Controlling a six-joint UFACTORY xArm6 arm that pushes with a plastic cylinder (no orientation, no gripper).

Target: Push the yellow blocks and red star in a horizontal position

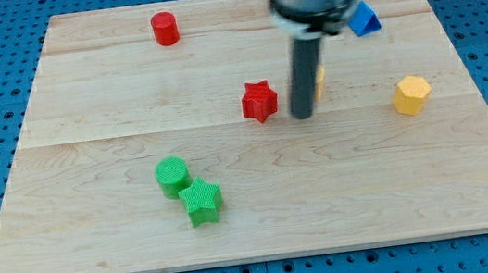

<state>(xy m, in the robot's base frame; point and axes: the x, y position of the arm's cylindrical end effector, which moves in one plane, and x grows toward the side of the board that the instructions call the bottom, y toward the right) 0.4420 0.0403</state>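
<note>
A red star (259, 101) lies near the middle of the wooden board (90, 174). My tip (303, 114) rests on the board just to the right of the red star, with a small gap between them. A yellow block (318, 80) is mostly hidden behind the rod, only a sliver showing at its right side. A yellow hexagonal block (412, 94) lies further to the view's right, at about the same height as the red star.
A red cylinder (164, 28) stands at the view's top left of centre. A blue block (363, 19) sits at the top right, partly behind the arm. A green cylinder (172, 176) and a green star (202, 202) touch at the lower left.
</note>
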